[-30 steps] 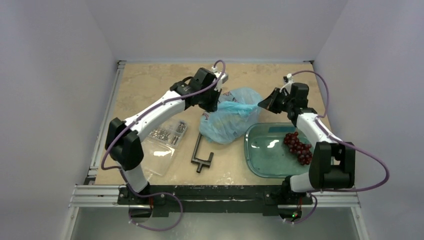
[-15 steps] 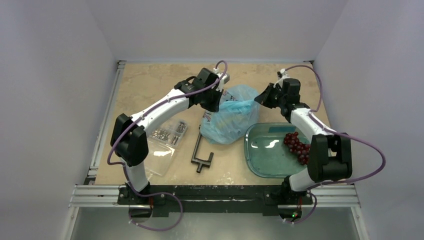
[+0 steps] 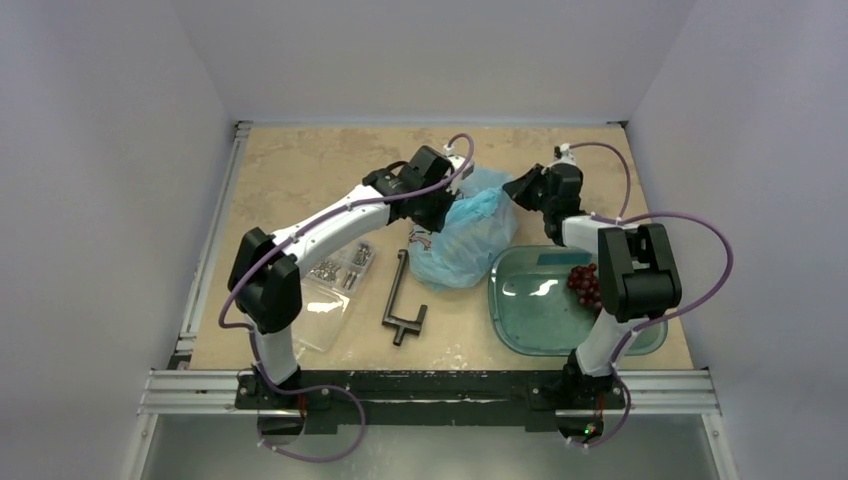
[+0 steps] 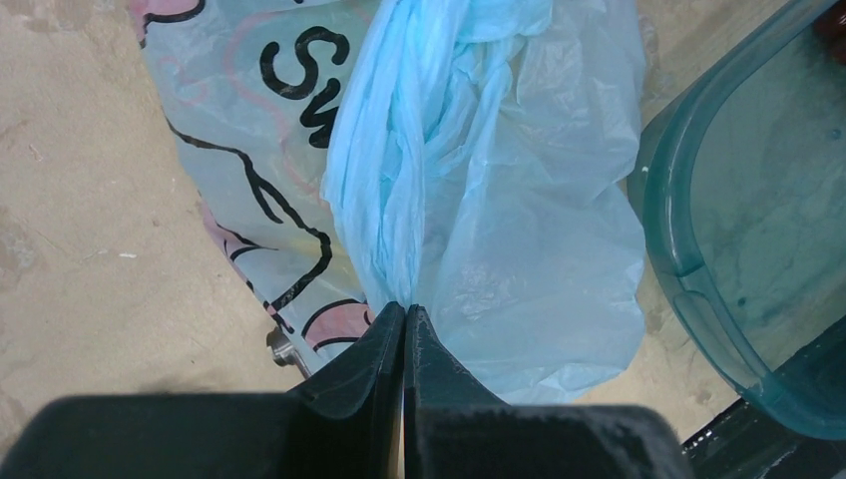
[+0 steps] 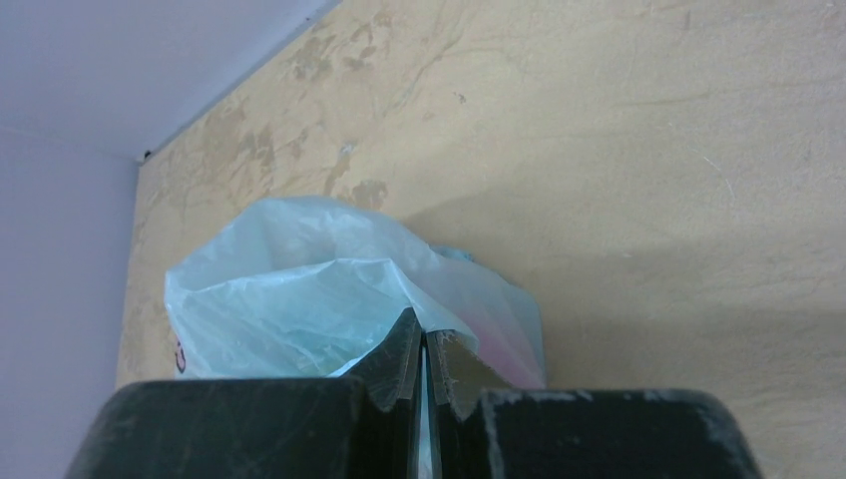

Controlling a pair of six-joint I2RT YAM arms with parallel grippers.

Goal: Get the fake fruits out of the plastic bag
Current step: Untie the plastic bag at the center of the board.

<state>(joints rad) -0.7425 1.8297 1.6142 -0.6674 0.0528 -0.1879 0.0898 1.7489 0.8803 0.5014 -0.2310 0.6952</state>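
The light-blue plastic bag (image 3: 468, 225) lies mid-table, bulging, with a dark printed graphic on its side (image 4: 289, 150). My left gripper (image 3: 443, 205) is shut on the bag's twisted handle (image 4: 399, 180) at the bag's left top. My right gripper (image 3: 517, 190) is shut on a fold of the bag's rim (image 5: 399, 289) at its far right. A dark red grape bunch (image 3: 585, 285) lies in the teal tub (image 3: 530, 310), partly hidden behind my right arm. The other fruits do not show; the bag hides its contents.
A clear compartment box of metal screws (image 3: 330, 280) lies at left. A black T-shaped tool (image 3: 400, 300) lies in front of the bag. The teal tub's rim (image 4: 688, 269) is close beside the bag's right side. Walls close in the table.
The left gripper barely moved; the right gripper moved farther away and slightly leftward. The bag has bunched up narrower and taller between them.
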